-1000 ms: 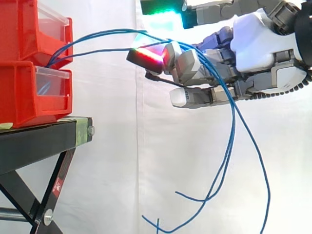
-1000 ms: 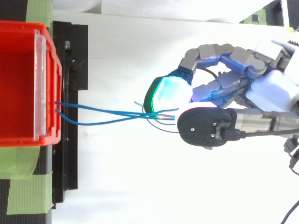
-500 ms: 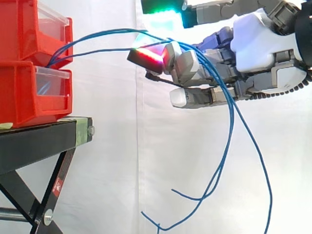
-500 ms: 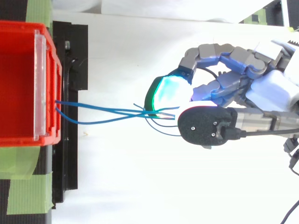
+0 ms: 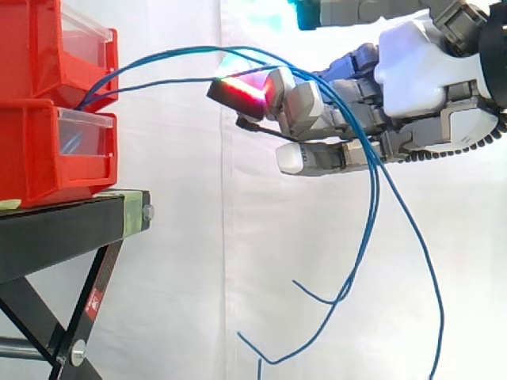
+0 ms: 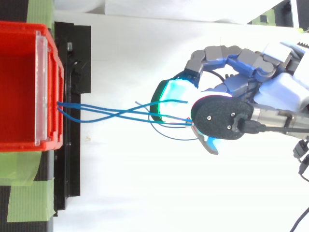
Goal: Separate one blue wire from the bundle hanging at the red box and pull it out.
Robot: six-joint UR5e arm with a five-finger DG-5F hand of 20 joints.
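Several thin blue wires point(image 5: 158, 57) leave the gap between the two stacked red bins point(image 5: 40, 150) and arc right to my hand point(image 5: 420, 71). They run in between its fingers beside the red-glowing fingertip point(image 5: 235, 91), cross the lower fingers and hang down with loose ends swinging point(image 5: 317, 332). From above, the blue wires point(image 6: 111, 113) cross one another on their way from the red bin point(image 6: 19, 87) to my hand point(image 6: 280, 92). There they lie loose between the green-cyan pad point(image 6: 166, 99) and a black-backed finger point(image 6: 222, 118).
The bins stand on a black stand point(image 5: 63, 229) with crossed legs at the left. Green tape point(image 6: 29, 193) marks the stand's top. A white curtain hangs behind, with free room below and to the right of the stand.
The uppermost green-glowing finger has lifted. From above, the black-backed finger has shifted right and turned, baring a cyan pad. The hanging wire ends have swung upward a little.
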